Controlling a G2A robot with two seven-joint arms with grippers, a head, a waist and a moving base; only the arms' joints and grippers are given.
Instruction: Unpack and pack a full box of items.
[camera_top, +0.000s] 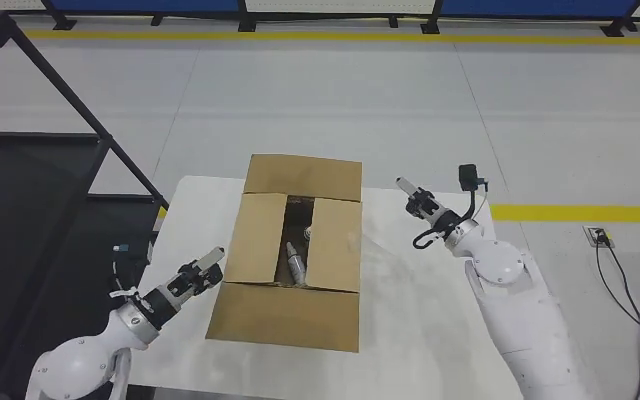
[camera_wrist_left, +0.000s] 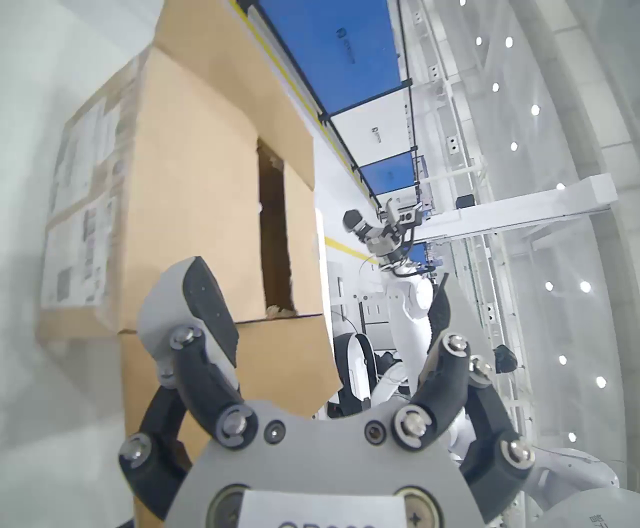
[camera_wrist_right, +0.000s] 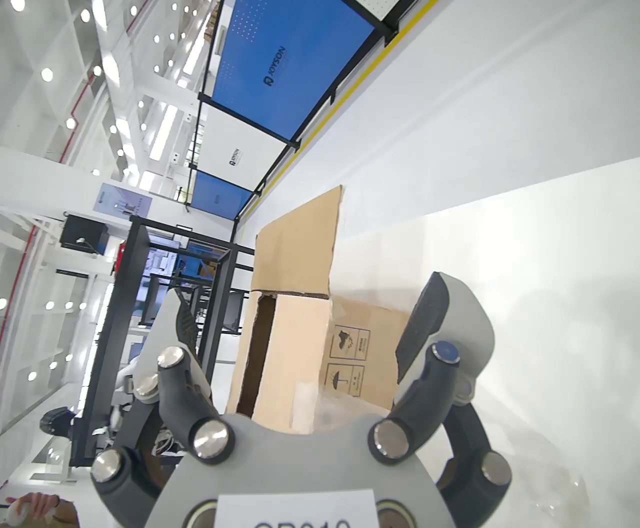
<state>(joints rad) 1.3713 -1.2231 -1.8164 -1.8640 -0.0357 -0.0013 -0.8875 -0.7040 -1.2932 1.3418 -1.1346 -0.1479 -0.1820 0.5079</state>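
Note:
A brown cardboard box (camera_top: 295, 250) stands in the middle of the white table (camera_top: 420, 310). Its two long flaps are half closed, leaving a narrow gap. Through the gap I see a grey bottle-like item (camera_top: 296, 262) and something white (camera_top: 309, 232) inside. My left gripper (camera_top: 212, 264) hangs open just off the box's near left corner, with nothing in it. From its own wrist view this left gripper (camera_wrist_left: 325, 305) faces the box (camera_wrist_left: 200, 200). My right gripper (camera_top: 403, 186) is open and empty, off the box's far right side. In its wrist view the right gripper (camera_wrist_right: 305, 315) frames the box (camera_wrist_right: 295, 350).
A black metal rack (camera_top: 60, 200) stands close to the table's left side. Bare table surface lies to the right of the box and in a strip to its left. A yellow floor line (camera_top: 560, 212) runs behind the right arm.

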